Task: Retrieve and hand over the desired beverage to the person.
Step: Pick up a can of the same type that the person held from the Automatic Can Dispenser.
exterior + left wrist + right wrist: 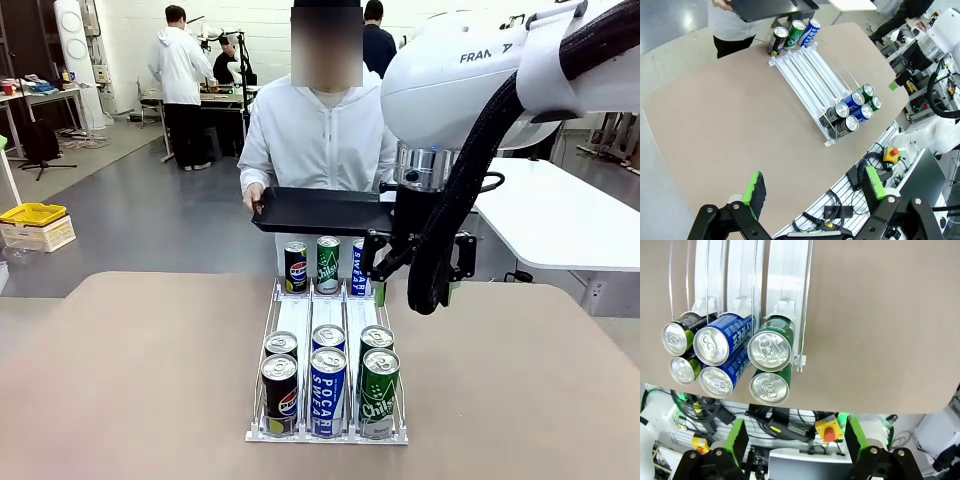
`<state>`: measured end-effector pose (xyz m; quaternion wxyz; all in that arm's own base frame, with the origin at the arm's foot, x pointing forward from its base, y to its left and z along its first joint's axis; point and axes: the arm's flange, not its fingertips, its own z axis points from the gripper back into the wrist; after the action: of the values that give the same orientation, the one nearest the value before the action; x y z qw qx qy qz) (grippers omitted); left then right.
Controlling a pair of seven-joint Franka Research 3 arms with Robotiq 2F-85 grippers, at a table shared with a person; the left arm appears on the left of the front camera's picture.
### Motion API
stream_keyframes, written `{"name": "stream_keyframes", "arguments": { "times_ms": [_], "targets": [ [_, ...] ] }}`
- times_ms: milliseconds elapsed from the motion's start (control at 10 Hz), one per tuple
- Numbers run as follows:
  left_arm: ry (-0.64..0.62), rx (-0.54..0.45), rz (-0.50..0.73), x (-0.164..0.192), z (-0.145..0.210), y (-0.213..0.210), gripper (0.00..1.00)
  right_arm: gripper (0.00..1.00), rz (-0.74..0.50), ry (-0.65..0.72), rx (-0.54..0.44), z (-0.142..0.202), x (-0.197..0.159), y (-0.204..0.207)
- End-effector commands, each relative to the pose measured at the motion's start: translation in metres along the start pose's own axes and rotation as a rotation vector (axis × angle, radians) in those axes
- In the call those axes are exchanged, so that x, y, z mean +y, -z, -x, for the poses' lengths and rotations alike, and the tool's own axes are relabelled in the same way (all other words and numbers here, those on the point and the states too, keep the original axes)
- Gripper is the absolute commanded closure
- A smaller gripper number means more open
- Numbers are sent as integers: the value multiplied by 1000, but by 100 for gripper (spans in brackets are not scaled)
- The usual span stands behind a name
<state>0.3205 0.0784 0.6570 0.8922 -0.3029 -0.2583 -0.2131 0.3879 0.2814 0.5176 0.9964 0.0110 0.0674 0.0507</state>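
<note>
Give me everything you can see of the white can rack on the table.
The white can rack looks like plastic with thin wire dividers, forming three lanes running away from the robot. It rests mid-table on the tan tabletop. Three upright cans stand at its far end; six stand at the near end, two per lane: Pepsi, Pocari Sweat, Chilsung.

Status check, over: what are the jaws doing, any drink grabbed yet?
Jaws open, empty: left gripper, right gripper. Six cans in the rack, three just beyond its far end, none picked. Far side, the person holds a black tray. Nothing blocks the cans.
</note>
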Motion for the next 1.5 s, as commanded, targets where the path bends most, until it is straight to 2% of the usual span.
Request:
{"name": "stream_keyframes", "arguments": {
  "times_ms": [0,800,1100,1400],
  "targets": [
    [20,-7,20,1,0,-2,0,0,-5,-8,16,1,-1,-3],
    [20,-7,20,1,0,-2,0,0,0,-2,3,1,0,-1],
    [20,-7,20,1,0,-2,0,0,97,13,-149,29,22,13],
    [20,-7,20,1,0,-2,0,0,58,45,-167,50,21,31]
  ]
}}
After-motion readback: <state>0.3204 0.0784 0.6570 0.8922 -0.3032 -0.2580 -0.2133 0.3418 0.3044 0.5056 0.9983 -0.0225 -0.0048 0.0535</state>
